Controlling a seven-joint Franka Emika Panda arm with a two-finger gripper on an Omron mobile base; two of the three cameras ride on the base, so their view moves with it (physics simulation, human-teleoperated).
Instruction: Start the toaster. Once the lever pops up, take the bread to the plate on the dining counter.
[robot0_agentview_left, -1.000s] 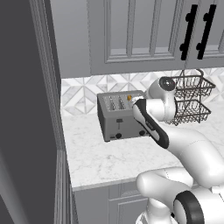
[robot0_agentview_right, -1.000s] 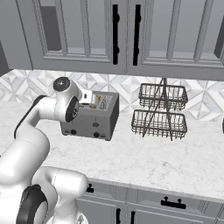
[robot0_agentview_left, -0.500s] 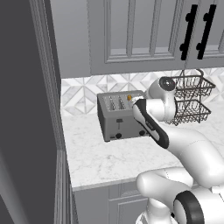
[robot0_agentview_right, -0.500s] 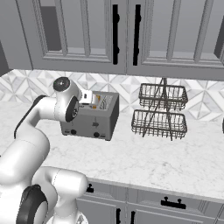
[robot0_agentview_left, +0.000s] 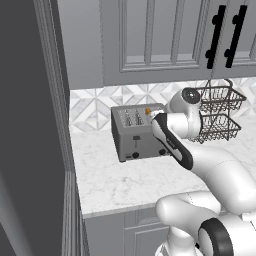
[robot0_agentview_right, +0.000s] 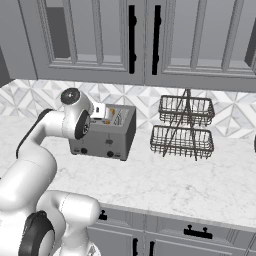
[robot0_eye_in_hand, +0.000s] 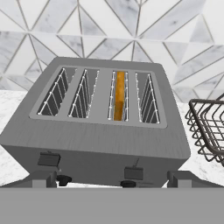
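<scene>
The grey toaster stands on the marble worktop against the tiled wall, also seen in the left base view and the right base view. An orange-tan slice of bread sits low in the third slot from the left. Both black levers are on the front face, with knobs below them. My gripper hovers just above and in front of the toaster, open, with nothing between its fingers; the hand is over the toaster's top. The plate and the dining counter are out of view.
A two-tier dark wire basket rack stands right of the toaster, close to it in the hand view. Grey wall cabinets hang above. A tall dark panel bounds the worktop's left end.
</scene>
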